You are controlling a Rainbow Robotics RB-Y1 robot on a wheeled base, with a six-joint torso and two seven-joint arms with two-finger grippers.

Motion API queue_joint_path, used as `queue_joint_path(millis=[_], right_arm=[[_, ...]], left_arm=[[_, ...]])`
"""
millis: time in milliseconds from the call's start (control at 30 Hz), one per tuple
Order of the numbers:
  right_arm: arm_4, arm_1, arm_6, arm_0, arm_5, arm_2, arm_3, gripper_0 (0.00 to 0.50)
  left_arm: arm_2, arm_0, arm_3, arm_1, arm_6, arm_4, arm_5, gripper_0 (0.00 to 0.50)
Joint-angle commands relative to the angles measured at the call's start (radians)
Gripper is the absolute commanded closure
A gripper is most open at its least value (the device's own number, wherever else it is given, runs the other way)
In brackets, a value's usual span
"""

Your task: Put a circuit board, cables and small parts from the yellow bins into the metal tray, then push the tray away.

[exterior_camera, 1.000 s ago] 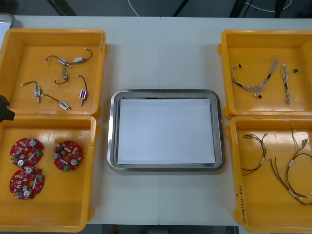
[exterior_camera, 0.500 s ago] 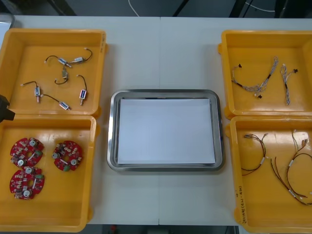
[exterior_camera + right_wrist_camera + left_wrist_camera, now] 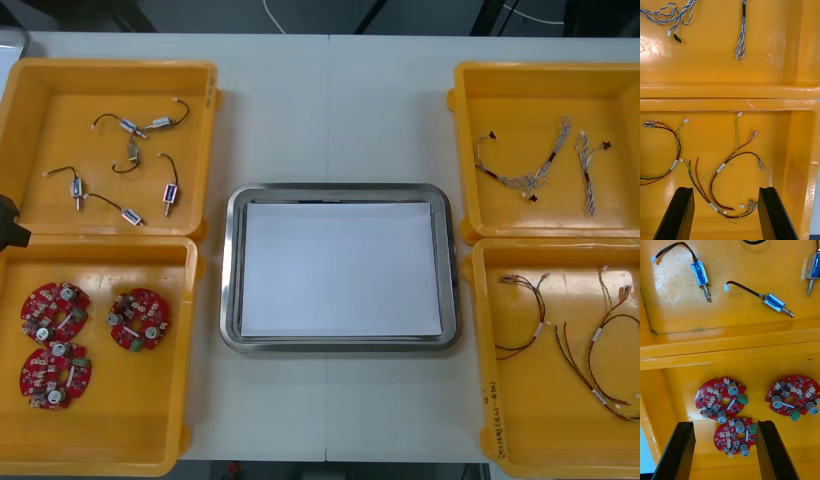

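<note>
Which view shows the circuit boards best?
Left wrist view: three circuit boards lie close before the open left gripper, components distinct. Front view shows them from afar in a yellow bin; right wrist view shows cables.

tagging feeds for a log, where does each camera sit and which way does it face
Front view: above the arms, steeply down at the metal tray between four yellow bins; a dark part, likely the left arm, at its left edge.
Right wrist view: on that wrist, down at red and yellow cables; open right gripper shows.
Left wrist view: on that wrist, down at circuit boards; open left gripper shows.
Shared: front view shows those cables and boards.
</note>
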Motion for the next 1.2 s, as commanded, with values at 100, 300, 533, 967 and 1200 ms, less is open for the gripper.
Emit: queue_joint_path(millis=[100,300,533,967,1200], right_arm=[[0.0,-0.042,0.035,-0.002,0.004,0.01,-0.022,0.009],[0.0,-0.042,0.035,-0.002,0.004,0.01,-0.022,0.01],[0.0,-0.042,0.035,-0.002,0.004,0.01,-0.022,0.009],[0.0,-0.042,0.035,-0.002,0.004,0.01,-0.022,0.009],[0.0,-0.042,0.035,-0.002,0.004,0.01,-0.022,0.01]], left_arm=[[0.02,0.005,-0.002,-0.012,0.099,0.008,0.003,0.023],[0.02,0.005,-0.002,-0.012,0.099,0.008,0.003,0.024],[0.02,0.005,-0.002,-0.012,0.099,0.008,0.003,0.025],[0.02,0.005,-0.002,-0.012,0.099,0.008,0.003,0.025],[0.02,0.005,-0.002,-0.012,0.099,0.008,0.003,0.025]])
